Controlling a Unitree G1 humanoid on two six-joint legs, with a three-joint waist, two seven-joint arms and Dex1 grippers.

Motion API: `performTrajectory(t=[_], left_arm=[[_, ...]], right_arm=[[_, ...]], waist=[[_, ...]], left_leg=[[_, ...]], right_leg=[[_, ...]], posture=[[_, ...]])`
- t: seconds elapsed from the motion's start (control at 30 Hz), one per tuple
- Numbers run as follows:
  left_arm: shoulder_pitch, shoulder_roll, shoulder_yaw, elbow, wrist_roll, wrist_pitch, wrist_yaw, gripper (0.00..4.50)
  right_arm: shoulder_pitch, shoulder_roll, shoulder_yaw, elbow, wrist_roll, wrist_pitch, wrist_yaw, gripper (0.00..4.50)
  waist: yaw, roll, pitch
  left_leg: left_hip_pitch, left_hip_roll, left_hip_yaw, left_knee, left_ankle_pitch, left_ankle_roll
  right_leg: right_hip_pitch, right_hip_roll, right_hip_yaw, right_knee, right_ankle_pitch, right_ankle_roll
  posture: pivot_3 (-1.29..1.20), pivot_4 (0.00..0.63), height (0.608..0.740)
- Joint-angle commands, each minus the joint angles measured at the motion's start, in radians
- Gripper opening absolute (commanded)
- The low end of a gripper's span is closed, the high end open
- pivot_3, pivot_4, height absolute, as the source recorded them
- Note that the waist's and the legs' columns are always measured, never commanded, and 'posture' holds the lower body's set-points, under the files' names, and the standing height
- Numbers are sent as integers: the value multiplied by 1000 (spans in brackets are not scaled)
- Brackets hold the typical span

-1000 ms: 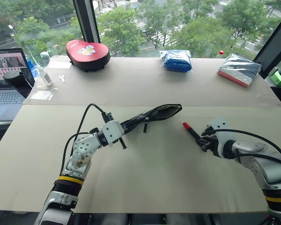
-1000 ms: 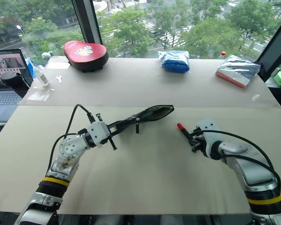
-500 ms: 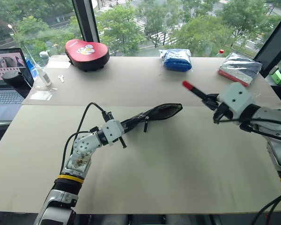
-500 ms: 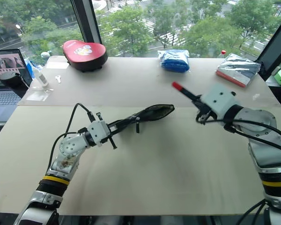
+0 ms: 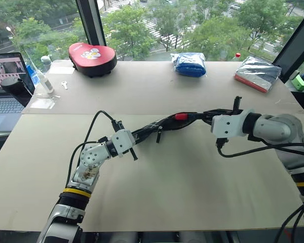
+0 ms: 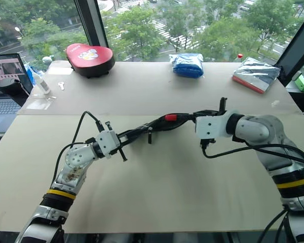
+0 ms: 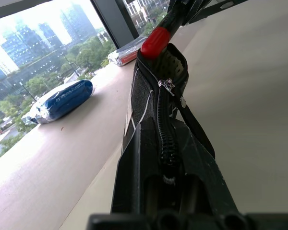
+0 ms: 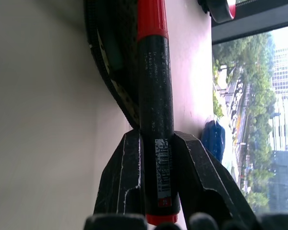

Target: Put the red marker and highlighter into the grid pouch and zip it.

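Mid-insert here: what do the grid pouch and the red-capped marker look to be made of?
The black grid pouch looks like soft woven fabric: it sags and folds, and has a coil zipper, probably plastic, with a small shiny metal-looking pull. The slim black marker with a red cap looks like hard matt plastic, its barrel scuffed, with a printed label.

Grey-white arms — black cables, yellow wrist bands, black-fingered left end effector (image 5: 133, 144).
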Motion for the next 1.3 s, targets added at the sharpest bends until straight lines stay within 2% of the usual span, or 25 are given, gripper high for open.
performTrajectory(t=[0.03,0.3,0.47,0.5,0.63,0.8,0.9,1.03,1.1,1.2,1.3], left_arm=[[-10,-2,-3,-41,-10,-21,-2,0],[-19,-5,-8,-37,-9,-18,-1,0],[-18,-5,-7,-36,-8,-17,3,0],[-18,-5,-6,-37,-7,-16,4,0],[-15,-4,-4,-40,-7,-15,7,0],[-13,-5,-4,-40,-6,-13,9,0],[-14,-6,-6,-38,-6,-14,8,0],[-15,-8,-7,-34,-7,-16,8,0],[-13,-7,-7,-35,-7,-16,7,0],[-10,-6,-6,-38,-8,-15,6,0],[-8,-5,-6,-37,-9,-15,4,0]], right_arm=[[-58,31,34,10,-51,-82,1,523],[-132,186,133,44,-106,-131,10,523],[-125,273,137,40,-60,-69,45,523],[-117,276,130,35,-43,-53,61,1539],[-133,276,89,74,-76,-26,23,2818],[-142,268,24,108,-24,-53,-20,2818],[-110,271,-62,105,127,21,26,2818],[-28,253,-318,-73,719,689,162,2818],[5,212,-382,-135,888,890,191,2818],[163,120,-386,-246,928,958,261,2818],[294,74,-341,-333,899,978,259,2818]], waist=[[0,0,0],[-3,0,0],[-2,0,0],[-2,0,0],[-2,0,0],[-3,0,0],[-3,0,0],[6,0,0],[8,0,0],[6,0,0],[6,0,0]], left_leg=[[0,0,0,0,0,0],[0,0,0,0,3,-4],[0,0,0,0,3,-5],[-1,0,0,0,3,-5],[-1,0,0,0,3,-5],[-1,-1,0,0,3,-5],[-1,-1,0,-1,3,-5],[-2,0,-1,-1,3,-5],[-3,0,-1,0,2,-4],[-4,1,-2,-1,-3,4],[-5,1,-3,-1,-4,4]], right_leg=[[0,0,0,0,0,0],[0,0,0,0,0,0],[-1,0,0,0,0,0],[-1,0,0,0,0,0],[-1,0,0,1,0,0],[-1,0,0,1,0,0],[-2,0,0,0,0,0],[-1,0,0,0,0,0],[-1,0,-1,1,0,-1],[-2,-1,-1,0,1,-1],[-3,0,-2,0,0,0]], posture=[[0,150,740],[0,150,740],[0,150,740],[0,150,740],[0,150,740],[0,150,740],[0,150,740],[0,150,740],[0,150,740],[0,150,740],[0,150,740]])
